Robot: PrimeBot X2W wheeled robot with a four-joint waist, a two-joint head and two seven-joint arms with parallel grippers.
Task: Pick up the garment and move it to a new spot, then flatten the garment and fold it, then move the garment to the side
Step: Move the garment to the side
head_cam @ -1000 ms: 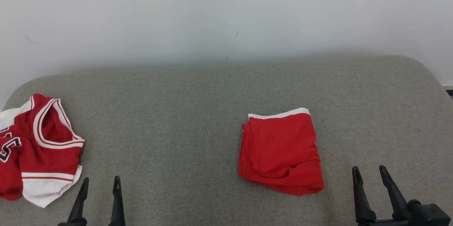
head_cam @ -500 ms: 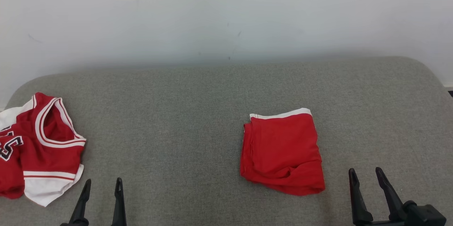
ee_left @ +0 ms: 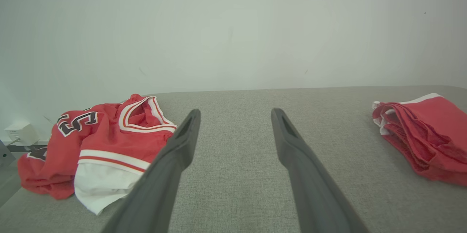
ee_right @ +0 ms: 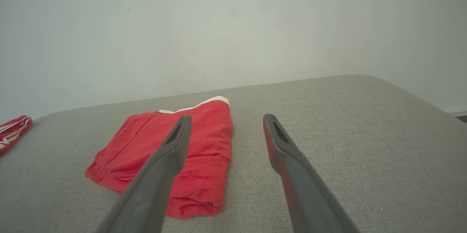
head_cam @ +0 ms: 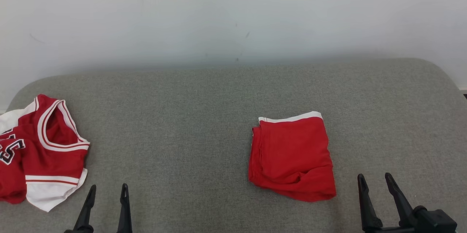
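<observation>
Left gripper (head_cam: 109, 186) (ee_left: 236, 111): spread wide, grips nothing, sits at the near edge of the grey cushion (head_cam: 182, 116) toward its left end, points at the far edge. Right gripper (head_cam: 374, 175) (ee_right: 227, 116): also spread wide, grips nothing, sits at the near edge toward the right end, near the folded shorts (head_cam: 292, 156) (ee_left: 430, 131) (ee_right: 211, 134) and to their right. Folded shorts: red with a white band along the far side, lie flat right of the cushion's middle, closer to the near edge than to the far one, apart from both grippers; show several stacked layers on the left side in the left wrist view. Jersey (head_cam: 47, 156) (ee_left: 109, 142) (ee_right: 11, 131): red and white with black-and-white numerals, lies crumpled at the left edge, neck opening upward, white hem toward the near edge, just left of the left gripper, well apart from the shorts. White wall (head_cam: 233, 14): stands behind the far edge.
</observation>
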